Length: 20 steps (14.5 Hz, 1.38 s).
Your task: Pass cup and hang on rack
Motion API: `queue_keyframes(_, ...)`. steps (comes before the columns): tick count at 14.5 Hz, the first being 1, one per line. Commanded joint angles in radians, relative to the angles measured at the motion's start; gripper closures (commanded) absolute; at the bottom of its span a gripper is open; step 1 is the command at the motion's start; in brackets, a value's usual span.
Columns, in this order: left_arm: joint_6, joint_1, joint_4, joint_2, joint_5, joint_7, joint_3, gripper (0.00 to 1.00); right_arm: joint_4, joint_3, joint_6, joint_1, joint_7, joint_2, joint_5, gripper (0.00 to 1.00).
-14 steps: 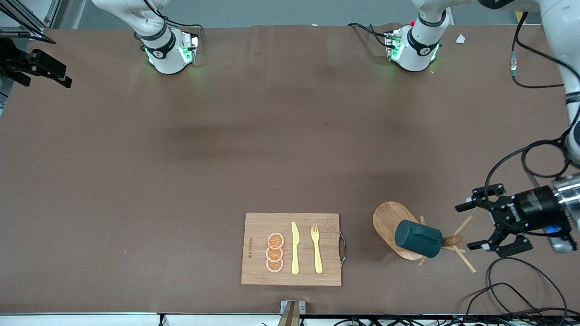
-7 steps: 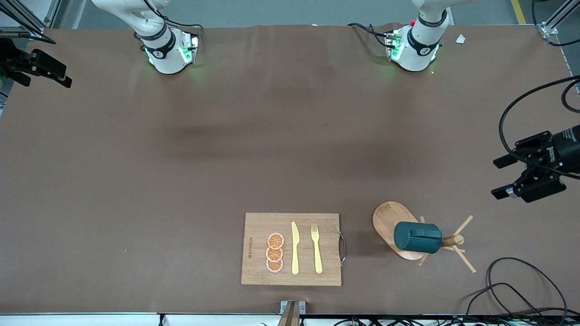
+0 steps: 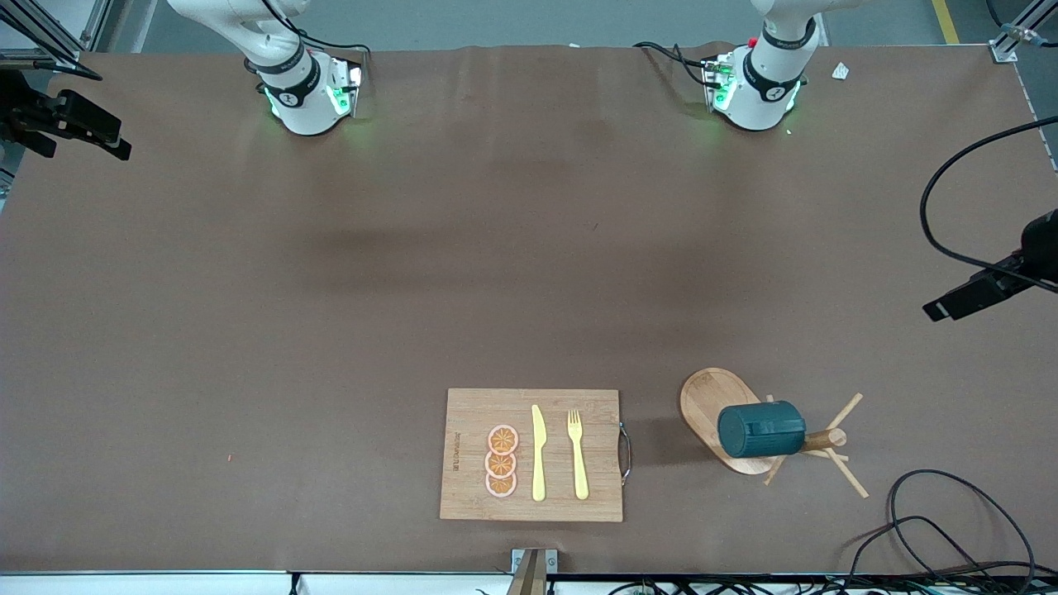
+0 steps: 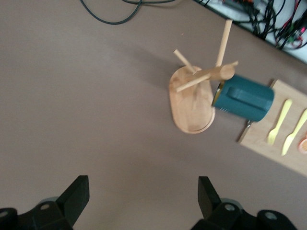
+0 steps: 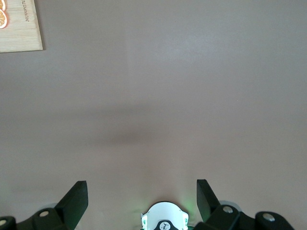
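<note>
The dark teal cup (image 3: 760, 430) hangs sideways on a peg of the light wooden rack (image 3: 709, 403), its mouth toward the central post. The left wrist view shows the same cup (image 4: 243, 98) and rack (image 4: 192, 105) from above. My left gripper (image 4: 142, 196) is open and holds nothing. It is over bare table toward the left arm's end, well away from the rack, and only one of its fingers (image 3: 963, 302) reaches into the front view. My right gripper (image 5: 141, 196) waits open and empty above bare table by its own base (image 5: 163, 220).
A bamboo cutting board (image 3: 471, 430) lies beside the rack toward the right arm's end. It carries orange slices (image 3: 501, 461), a yellow knife (image 3: 538, 454) and a yellow fork (image 3: 577, 454). Black cables (image 3: 942, 521) loop on the table near the rack.
The left gripper has drawn back from beside the rack, open, toward the table's edge at the left arm's end. The cup stays on its peg, slightly shifted. The right arm is still.
</note>
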Motion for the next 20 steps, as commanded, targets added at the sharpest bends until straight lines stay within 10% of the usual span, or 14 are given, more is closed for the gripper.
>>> queue_keyframes(1,-0.078,0.002,-0.096,-0.121,0.030,0.138,0.044,0.00,-0.020,0.002,0.000,-0.004,-0.004,-0.020,0.007,0.00)
queue_keyframes(8,0.059,-0.031,-0.518,-0.426,0.015,0.223,0.120,0.00,-0.020,0.002,0.003,-0.006,-0.004,-0.020,0.007,0.00)
queue_keyframes(20,0.053,-0.153,-0.569,-0.499,-0.020,0.247,0.120,0.00,-0.020,0.000,0.003,-0.006,-0.004,-0.020,0.007,0.00)
